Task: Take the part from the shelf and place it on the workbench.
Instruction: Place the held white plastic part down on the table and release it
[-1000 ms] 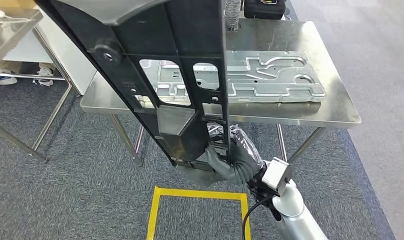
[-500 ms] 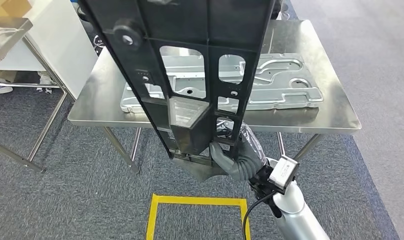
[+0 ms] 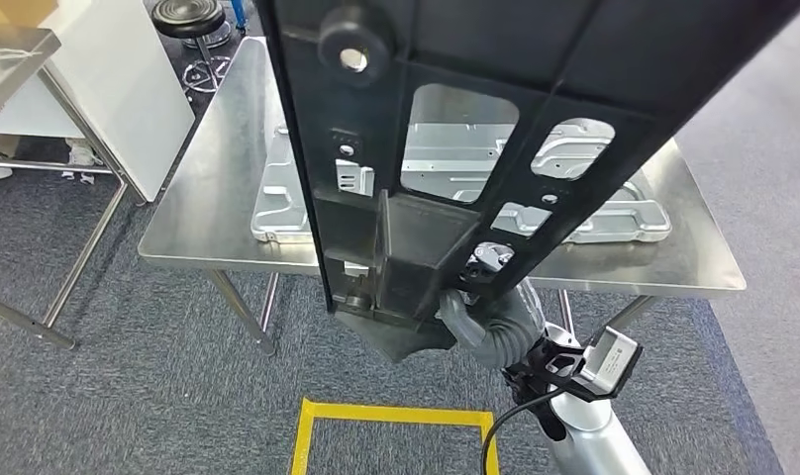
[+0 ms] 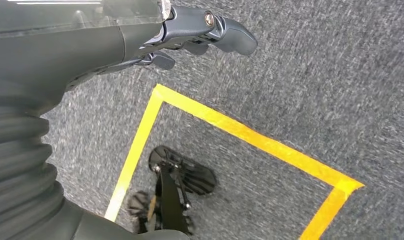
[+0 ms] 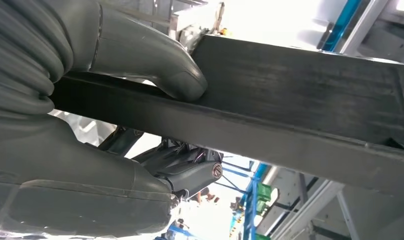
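A long black plastic frame part (image 3: 446, 119) with cut-out windows stands close before the head view, tilted, hiding much of the steel workbench (image 3: 213, 198). My right hand (image 3: 495, 315) grips its lower end just in front of the workbench's near edge. In the right wrist view the thumb (image 5: 145, 57) presses on the part's edge (image 5: 300, 100), with the dark fingers under it. My left hand (image 4: 140, 40) hangs over the grey carpet and holds nothing, its fingers stretched out.
A silver stamped metal panel (image 3: 619, 213) lies on the workbench behind the black part. A white cabinet (image 3: 109, 89), a second steel table (image 3: 10, 54) and a black stool (image 3: 186, 18) stand at the left. Yellow floor tape (image 3: 396, 411) marks a square below.
The view has shifted, so the workbench sits differently in the picture. The black part now leans to the right and fills more of the picture; my right hand still grips its lower end.
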Controlling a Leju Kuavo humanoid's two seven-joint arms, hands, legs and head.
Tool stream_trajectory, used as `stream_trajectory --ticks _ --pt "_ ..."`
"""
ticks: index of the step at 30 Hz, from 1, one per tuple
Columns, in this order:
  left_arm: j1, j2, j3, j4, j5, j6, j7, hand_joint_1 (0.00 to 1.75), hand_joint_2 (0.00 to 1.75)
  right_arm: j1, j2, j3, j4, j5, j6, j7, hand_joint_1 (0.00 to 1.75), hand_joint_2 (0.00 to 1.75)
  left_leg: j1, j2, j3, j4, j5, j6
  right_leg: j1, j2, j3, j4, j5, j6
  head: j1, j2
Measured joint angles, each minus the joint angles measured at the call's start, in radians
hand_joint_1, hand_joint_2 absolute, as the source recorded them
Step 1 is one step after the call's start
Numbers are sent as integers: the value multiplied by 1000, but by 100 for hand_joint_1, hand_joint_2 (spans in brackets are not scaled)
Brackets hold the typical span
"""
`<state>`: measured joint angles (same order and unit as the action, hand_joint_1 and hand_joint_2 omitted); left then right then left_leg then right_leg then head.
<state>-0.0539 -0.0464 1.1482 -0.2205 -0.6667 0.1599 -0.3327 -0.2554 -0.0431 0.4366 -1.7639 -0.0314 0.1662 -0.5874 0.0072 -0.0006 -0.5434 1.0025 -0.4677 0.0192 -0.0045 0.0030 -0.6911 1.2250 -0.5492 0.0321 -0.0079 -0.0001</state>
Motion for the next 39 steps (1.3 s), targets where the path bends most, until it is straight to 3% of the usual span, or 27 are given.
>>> stream_trajectory --ticks 2,4,8,10,12,13,14,15,17,19,23,25,27,28,29,30,32,34,37,39 --pt "0 0 0 0 0 -1 0 0 175 1 0 -5 -3 -3 0 -3 175 175 -3 3 24 -2 -19 -4 9 -16 40 -140 100 -21 -1 0" --pt "0 0 0 0 -1 -2 1 0 175 2 1 -11 -7 -5 -3 -7 175 175 -4 7 37 -5 -32 -13 18 -29 59 -215 141 -38 -2 0" --pt "-1 3 1 0 -1 1 0 0 175 4 2 -20 -14 4 -18 -2 175 175 -4 11 44 26 -43 -38 14 -15 91 -240 134 -57 -2 0" --pt "-3 4 1 0 -2 2 -1 0 175 2 5 -23 -15 5 -21 10 175 175 -1 9 -4 121 -83 -47 10 -13 112 -245 125 -64 -4 0" --pt "-3 5 1 0 -2 2 -1 0 175 2 7 -24 -13 3 -21 31 175 175 1 8 -88 250 -132 -54 10 -8 125 -245 111 -66 -5 0" --pt "-1 6 2 0 -3 2 -1 0 175 2 8 -24 -12 2 -21 42 175 175 3 8 -120 285 -144 -55 10 -5 134 -245 103 -66 -5 0" --pt "1 6 2 0 -3 3 -1 0 175 2 8 -25 -10 2 -21 52 175 175 3 8 -136 282 -134 -55 9 -2 145 -244 95 -64 -5 0" --pt "1 6 2 0 -4 3 -1 0 175 2 8 -25 -9 2 -21 58 175 175 4 8 -133 241 -99 -54 9 0 158 -243 85 -62 -5 0" --pt "2 7 3 0 -6 3 -1 0 175 1 8 -28 -7 2 -21 63 175 175 5 8 -98 104 3 -52 9 2 185 -241 63 -55 -5 0" --pt "2 7 4 0 -7 2 -1 0 175 -3 7 -31 -5 4 -23 66 175 175 1 8 -75 20 50 -40 11 3 197 -238 46 -45 -5 0" --pt "0 7 5 0 -8 2 -2 0 175 -8 7 -36 -5 8 -25 68 175 175 1 6 -58 3 43 -10 10 3 193 -208 30 -22 -4 0" --pt "-2 7 5 0 -7 2 -2 0 175 -11 7 -39 -5 8 -25 68 175 175 3 5 -48 -1 37 -1 5 2 139 -114 -2 -11 -1 0" --pt "-3 7 5 0 -6 3 -3 0 175 -12 6 -40 -4 7 -25 68 175 175 3 5 -40 0 26 3 1 2 49 20 -53 -3 1 0" --pt "-3 7 6 0 -5 4 -3 0 175 -11 5 -40 -4 8 -25 68 175 175 2 5 -33 0 19 3 -1 2 13 63 -64 -1 1 0" --pt "-2 7 6 0 -3 5 -3 0 175 -9 4 -40 -3 9 -27 68 175 175 2 4 -24 0 12 2 -2 2 -6 71 -55 -1 1 0" --pt "-1 7 6 0 -2 7 -3 0 175 -8 3 -40 -3 12 -29 69 175 175 2 4 -13 0 4 1 -3 2 -8 42 -24 -2 1 0" --pt "-1 7 7 0 -1 11 -3 0 175 -8 0 -40 -3 21 -39 69 175 175 2 2 10 -1 -14 -3 -2 0 28 -93 79 -10 1 0" --pt "-3 7 11 0 -1 13 -4 0 175 -9 -2 -41 -4 33 -54 68 175 175 2 2 22 -2 -27 -12 6 -3 54 -196 134 -24 -1 0" --pt "-3 6 19 0 -1 14 -7 0 175 -11 -4 -51 -12 83 -100 69 175 175 -1 3 28 2 -34 -29 8 -3 62 -220 140 -42 -3 0" --pt "-4 6 22 0 -4 14 -12 0 175 -21 -6 -64 -19 151 -153 81 175 175 0 3 16 42 -46 -38 3 -3 78 -227 139 -50 -3 0"
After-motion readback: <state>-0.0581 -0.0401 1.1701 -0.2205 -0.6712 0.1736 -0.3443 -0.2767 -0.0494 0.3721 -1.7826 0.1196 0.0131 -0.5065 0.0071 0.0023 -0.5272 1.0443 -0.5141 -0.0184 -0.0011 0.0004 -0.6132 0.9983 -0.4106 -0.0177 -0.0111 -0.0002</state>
